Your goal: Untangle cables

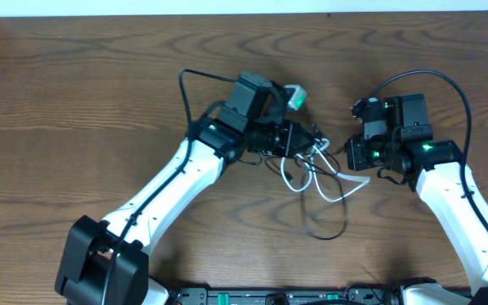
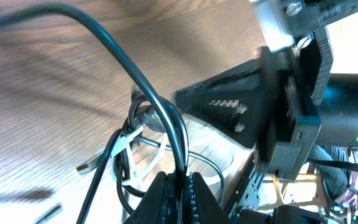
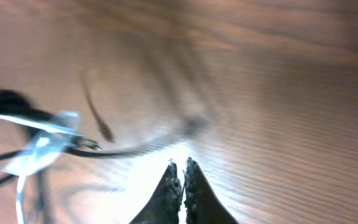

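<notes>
A tangle of thin cables hangs from my left gripper above the wooden table, between my arms. A white cable (image 1: 298,184) loops through it, and a black cable (image 1: 339,225) loops toward the front. My left gripper (image 1: 306,139) sits over the tangle's left side. In the left wrist view it (image 2: 182,180) is shut on a black cable (image 2: 148,93) that rises from the jaws, with white cable loops (image 2: 154,159) behind. My right gripper (image 1: 351,155) is just right of the tangle. In the right wrist view it (image 3: 180,167) is shut and empty above the table, with a white-tagged cable bundle (image 3: 42,146) to its left.
The right arm's black body (image 2: 278,106) fills the right of the left wrist view, close to the left gripper. Thick black cords (image 1: 447,85) fixed to the arms (image 1: 185,85) arc over the left arm and the right arm. The table's far edge (image 1: 244,15) runs along the top.
</notes>
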